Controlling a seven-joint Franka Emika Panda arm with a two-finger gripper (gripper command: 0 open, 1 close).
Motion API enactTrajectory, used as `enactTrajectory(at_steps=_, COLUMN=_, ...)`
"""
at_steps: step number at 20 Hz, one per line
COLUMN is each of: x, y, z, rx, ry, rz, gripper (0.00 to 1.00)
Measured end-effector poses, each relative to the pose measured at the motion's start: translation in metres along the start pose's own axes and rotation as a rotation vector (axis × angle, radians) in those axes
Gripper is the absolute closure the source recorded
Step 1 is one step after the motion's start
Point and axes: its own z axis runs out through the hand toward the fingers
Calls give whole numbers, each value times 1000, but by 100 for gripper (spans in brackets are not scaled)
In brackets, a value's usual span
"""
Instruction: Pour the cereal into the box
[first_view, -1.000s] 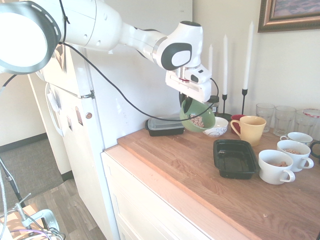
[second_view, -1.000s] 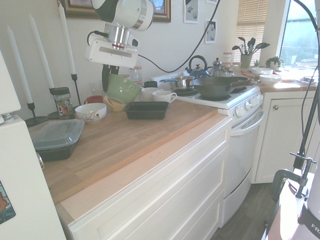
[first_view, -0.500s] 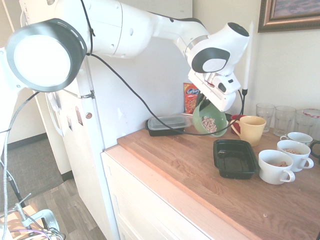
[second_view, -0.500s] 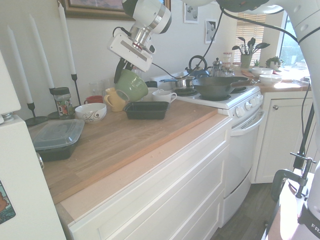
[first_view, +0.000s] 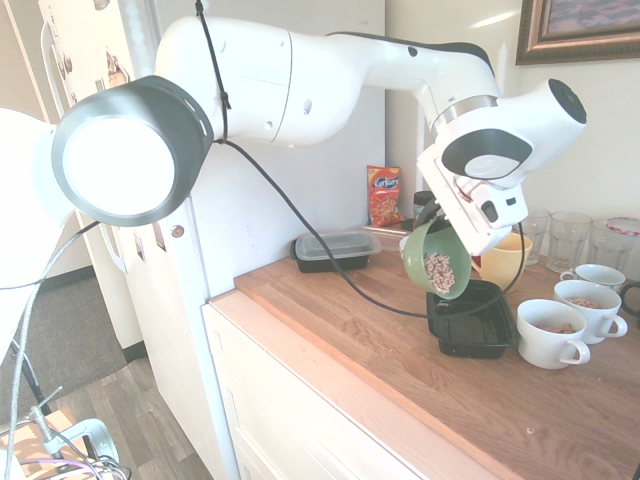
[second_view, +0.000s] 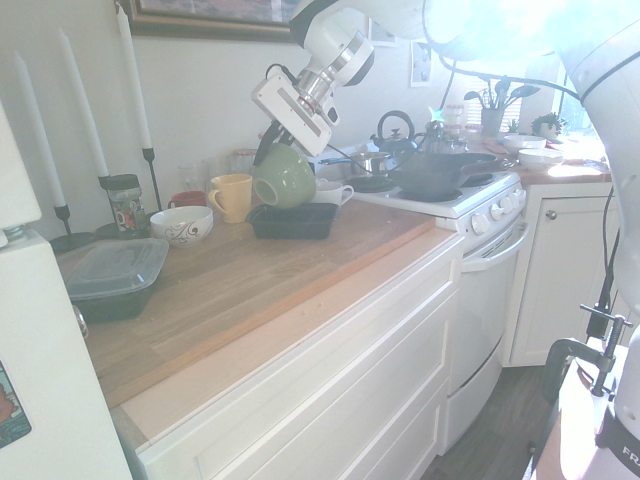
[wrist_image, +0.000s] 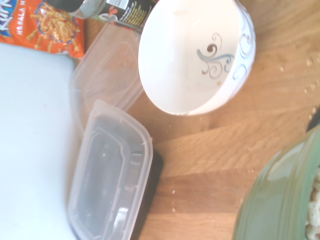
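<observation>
Cereal: a small heap of light tan rings (first_view: 438, 272) — lying inside the tilted green bowl; some rings also show at the edge of the wrist view
Green bowl: (first_view: 413, 262) tipped well over on its side, its mouth turned toward the first exterior camera, held up at its rim
Jaws: (second_view: 268, 146) closed on the green bowl's rim
Box: glossy black rectangular tray (first_view: 470, 335), upright on the counter, with the green bowl above its edge
Counter: wooden top (first_view: 370, 375), with a few loose crumbs near the patterned bowl
White cups: one (first_view: 545, 345) just beside the box, another (first_view: 590, 318) behind it, both with tan pieces inside; a further cup (first_view: 600, 275) stands beyond
Yellow mug: (second_view: 232, 198) upright, between the patterned bowl and the box
Patterned bowl: (second_view: 183, 228) white with swirls, upright; its inside shows a grey-blue swirl on white in the wrist view
Lidded container: (wrist_image: 111, 172) black base, clear lid on, beside the fridge
Loose lid: (wrist_image: 111, 70) clear plastic, flat on the counter — between the snack packet and the lidded container
Snack packet: (first_view: 384, 196) orange-red, standing upright at the back
Spice jar: (second_view: 125, 206) upright near the candle holders (second_view: 153, 180)
Glasses: (first_view: 570, 238) clear, in a row by the wall
</observation>
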Motion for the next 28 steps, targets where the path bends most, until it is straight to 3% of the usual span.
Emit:
enactTrajectory(at_steps=12, x=44, y=10, z=4, rx=91, ry=-103, rz=16, gripper=100)
enactTrajectory(at_steps=22, x=61, y=28, z=-13, rx=236, ry=-274, rz=-6, gripper=100)
enactTrajectory(at_steps=28, x=56, y=22, z=-10, rx=250, ry=-315, rz=-30, gripper=100)
